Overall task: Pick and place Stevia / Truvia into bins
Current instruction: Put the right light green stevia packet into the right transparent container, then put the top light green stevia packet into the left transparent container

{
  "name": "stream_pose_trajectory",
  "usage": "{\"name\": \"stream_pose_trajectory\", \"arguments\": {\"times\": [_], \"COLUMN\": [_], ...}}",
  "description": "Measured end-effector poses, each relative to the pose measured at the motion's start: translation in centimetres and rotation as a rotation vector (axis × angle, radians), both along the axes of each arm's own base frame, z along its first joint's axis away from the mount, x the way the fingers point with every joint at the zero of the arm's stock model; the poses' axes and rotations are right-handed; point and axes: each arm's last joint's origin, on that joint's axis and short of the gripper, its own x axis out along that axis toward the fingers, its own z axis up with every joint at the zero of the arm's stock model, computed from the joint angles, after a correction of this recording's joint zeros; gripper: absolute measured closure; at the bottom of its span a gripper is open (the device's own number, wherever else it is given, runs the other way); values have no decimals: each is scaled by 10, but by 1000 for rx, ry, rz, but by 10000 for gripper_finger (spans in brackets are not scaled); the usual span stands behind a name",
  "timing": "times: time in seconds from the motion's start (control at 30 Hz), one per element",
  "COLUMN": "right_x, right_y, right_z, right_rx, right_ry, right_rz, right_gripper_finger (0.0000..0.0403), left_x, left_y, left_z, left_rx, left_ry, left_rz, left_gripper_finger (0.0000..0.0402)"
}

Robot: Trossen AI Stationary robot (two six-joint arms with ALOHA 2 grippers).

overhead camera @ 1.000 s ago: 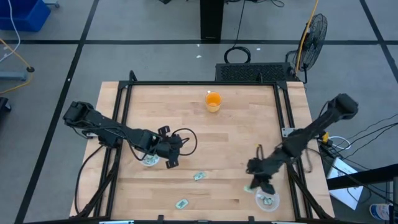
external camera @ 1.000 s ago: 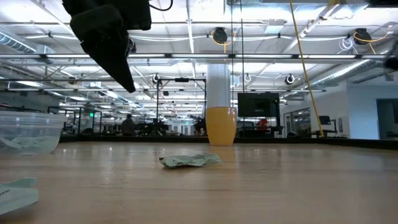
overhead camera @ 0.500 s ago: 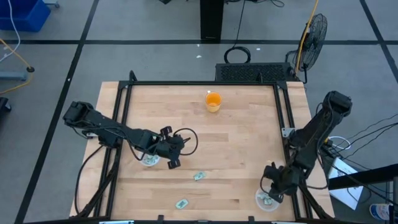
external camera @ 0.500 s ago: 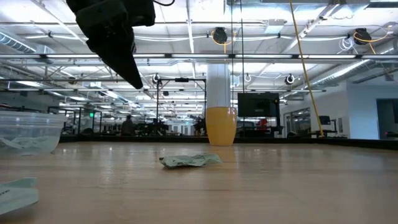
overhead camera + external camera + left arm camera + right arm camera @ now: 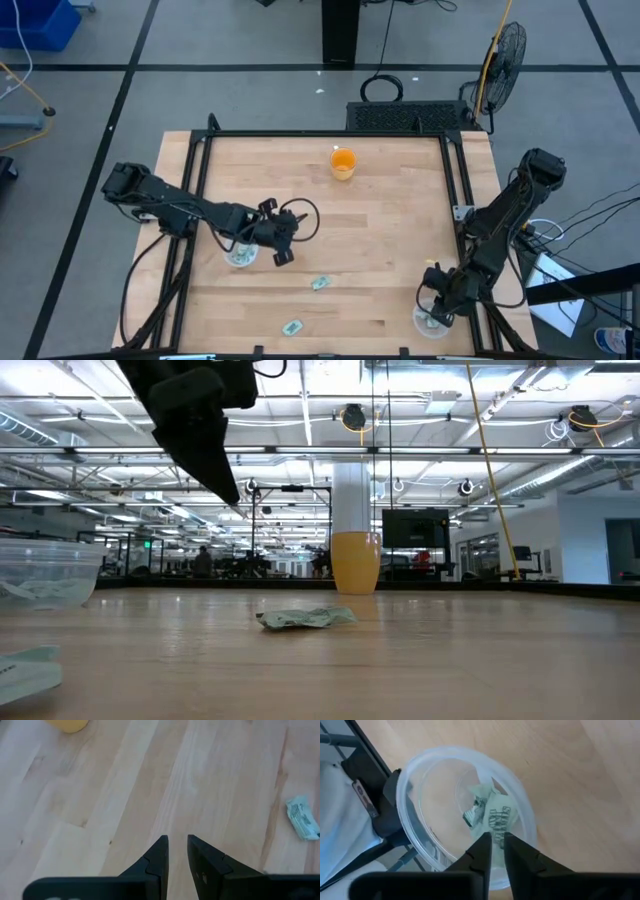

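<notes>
Two loose packets on the wooden surface (image 5: 400, 240): one packet (image 5: 320, 284) mid-front, another packet (image 5: 292, 327) nearer the front edge. Likely featherlight, thin, crinkly; best pinched across the short sides. Long axes roughly left-right, slightly tilted. Left hand (image 5: 282, 245) beside the left cup (image 5: 240, 257), fingers nearly closed, empty. Right hand (image 5: 497, 845) above the right cup (image 5: 415, 795), which holds packets; fingers nearly shut, apparently empty.

Left bin (image 5: 240, 257) left of two loose packets (image 5: 320, 284); right bin (image 5: 431, 322) near right edge.

Bare wood surrounds two loose packets (image 5: 320, 284); orange cup (image 5: 343, 163) stands far off.
</notes>
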Motion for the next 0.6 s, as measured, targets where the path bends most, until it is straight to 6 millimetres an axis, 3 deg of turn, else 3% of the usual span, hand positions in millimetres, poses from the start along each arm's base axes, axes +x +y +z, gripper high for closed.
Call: {"name": "stream_pose_trajectory", "arguments": {"times": [0.2,0.4,0.6], "right_x": [4,21,31], "right_y": [1,3,5], "right_z": [3,20,41], "right_rx": [23,108,137], "right_ry": [-49,-320,-640], "right_rz": [25,48,234], "right_gripper_finger": [331,339,346], "left_x": [2,19,38], "left_y": [-1,-15,-41], "left_z": [0,1,-27], "left_rx": [-51,-170,-155], "left_ry": [-14,-143,-152], "left_rz": [-4,-130,-370], "left_gripper_finger": [325,325,325]}}
